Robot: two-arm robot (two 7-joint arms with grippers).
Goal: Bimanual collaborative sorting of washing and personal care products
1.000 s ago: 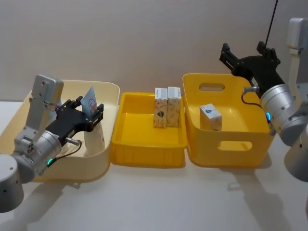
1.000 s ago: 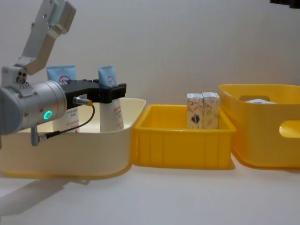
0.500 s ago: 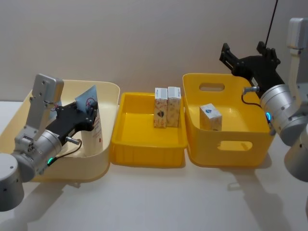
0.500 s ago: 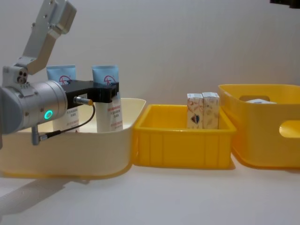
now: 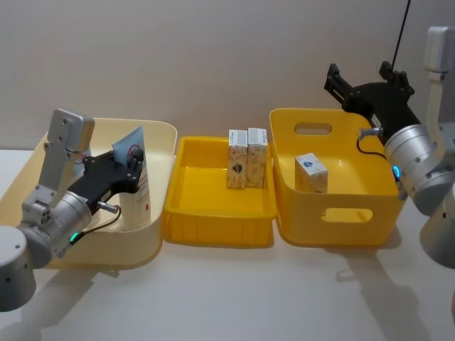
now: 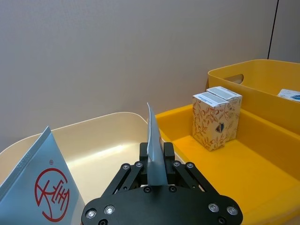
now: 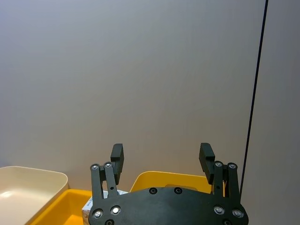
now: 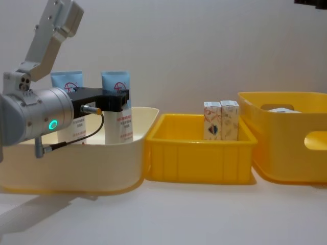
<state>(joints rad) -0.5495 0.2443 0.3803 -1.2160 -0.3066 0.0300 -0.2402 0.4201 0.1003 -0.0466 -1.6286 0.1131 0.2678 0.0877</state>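
Washing and personal care products stand grouped by kind in three bins on the table, and the robot's sorting job is still under way. In the cream bin on the robot's left, the left hand is pinched on the flat blue top of a squeeze tube, which stands upright near the bin's right wall. A second tube stands near it, partly hidden by the arm. Over the rear rim of the tall yellow bin on the right, the right hand hovers spread wide, holding nothing. The low yellow tray between the two bins holds two leaf-printed cartons, upright and touching. A small white box lies in the tall bin; whether it belongs there or awaits a move cannot be told from here. What seems left is lifting and moving the held tube, and perhaps moving that box.
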